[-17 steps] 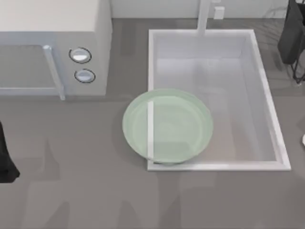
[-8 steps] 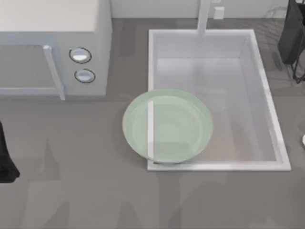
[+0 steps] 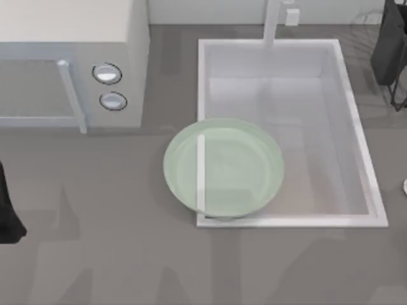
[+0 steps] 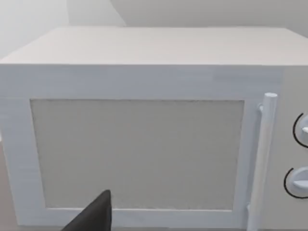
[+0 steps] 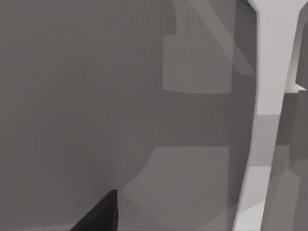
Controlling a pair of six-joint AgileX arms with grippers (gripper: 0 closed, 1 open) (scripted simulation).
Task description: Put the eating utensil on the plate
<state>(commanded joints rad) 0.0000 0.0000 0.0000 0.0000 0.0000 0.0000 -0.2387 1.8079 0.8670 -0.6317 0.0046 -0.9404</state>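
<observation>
The job is at its very start, I think. The big round pale green see-through plate [image 3: 224,168] sits near the middle of the grey bench [image 3: 95,254], lying over the 7 o'clock corner of the white box-shaped sink [image 3: 362,159], and there is nothing on it. A tiny white bit [image 3: 405,186] peeks in at the bench's 3 o'clock edge. It may be part of the white spoon, but it is too small to tell. The left arm [image 3: 5,219] is a dark shape at the 9 o'clock edge of the bench, well apart from the plate. Its wrist camera looks straight at the door of the white box microwave [image 3: 70,57], which stands at 10 o'clock, and one dark tip of its fingers [image 4: 98,216] pokes in low. The right arm [image 3: 389,51] is out of the top camera's view. Its wrist camera looks down at bare grey bench and the long white eating utensil, with one dark tip of its fingers [image 5: 103,214] in sight. I cannot tell if either arm's fingers are apart or together. Next, I think the right arm, being nearer the white bit, needs to go to it, pick it up, and carry it over the sink to the plate.
</observation>
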